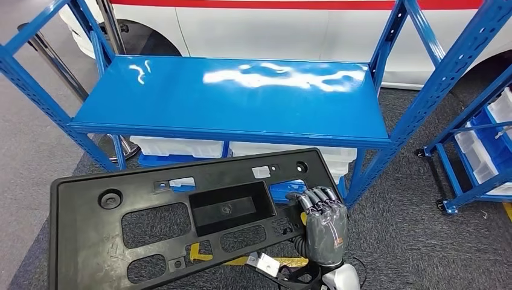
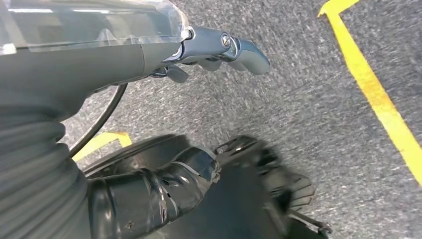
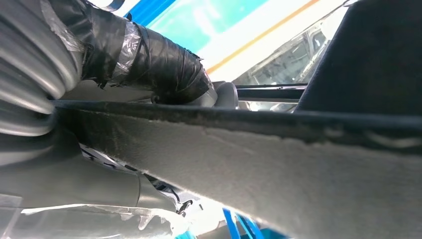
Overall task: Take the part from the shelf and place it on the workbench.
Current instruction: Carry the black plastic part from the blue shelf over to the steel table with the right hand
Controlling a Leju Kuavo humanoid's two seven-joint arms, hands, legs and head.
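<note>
Beside the blue shelf (image 1: 229, 96), the right hand (image 1: 325, 226) grips the black part (image 1: 181, 223); the left hand (image 2: 219, 50) hangs curled, holding nothing; next, carry it to the workbench.

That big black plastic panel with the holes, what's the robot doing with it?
The robot is carrying it. Its right robot hand grips the right edge of the black panel, which sits low in front of the robot, ahead of a blue shelf whose top is bare. White bins sit underneath the shelf. The left robot hand hangs over the grey floor with nothing in it.
</note>
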